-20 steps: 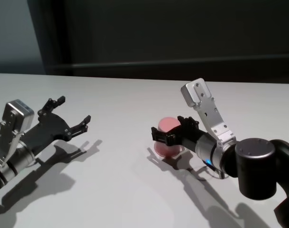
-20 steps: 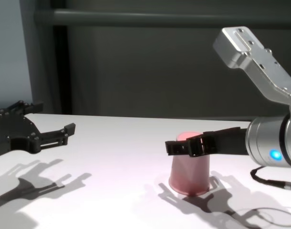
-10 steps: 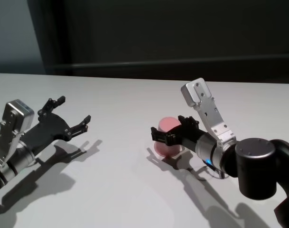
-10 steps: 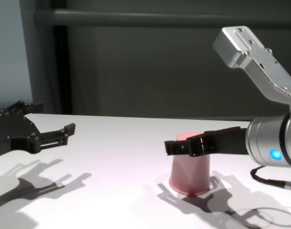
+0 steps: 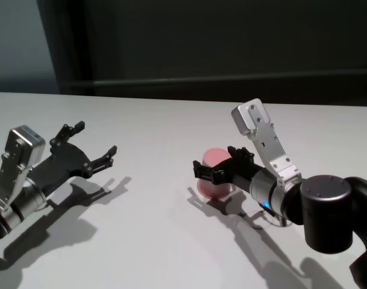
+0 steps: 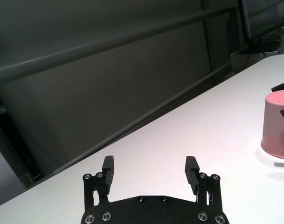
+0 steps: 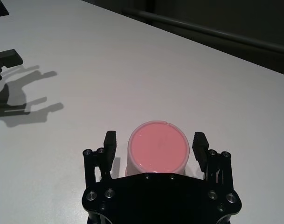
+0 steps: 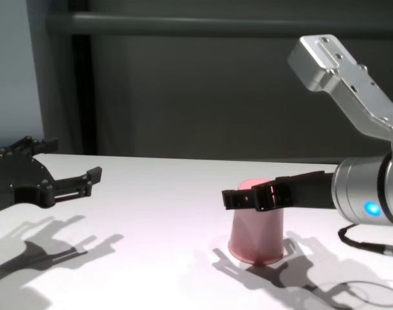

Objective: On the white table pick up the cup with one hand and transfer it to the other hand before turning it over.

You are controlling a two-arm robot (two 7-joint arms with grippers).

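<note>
The cup (image 7: 156,148) is now straddled, untouched, by the spread right gripper (image 7: 155,145); it stands upside down, released. The left gripper (image 5: 87,149), also spread, is parked well apart.

Dim room, bright tabletop, and hard dark shadows.

You see the white table (image 5: 159,120) lit from above and behind, while the back wall (image 5: 201,42) stays nearly black. The left gripper (image 5: 87,147) throws a sharp shadow toward 7 o'clock in the head view. The right gripper (image 5: 222,165) and the cup (image 8: 255,223) drop theirs toward 5 o'clock. A small blue light (image 8: 372,209) glows on the right arm. You get a soft pink glow on the table near the cup. No glare, and edges look clear.
</note>
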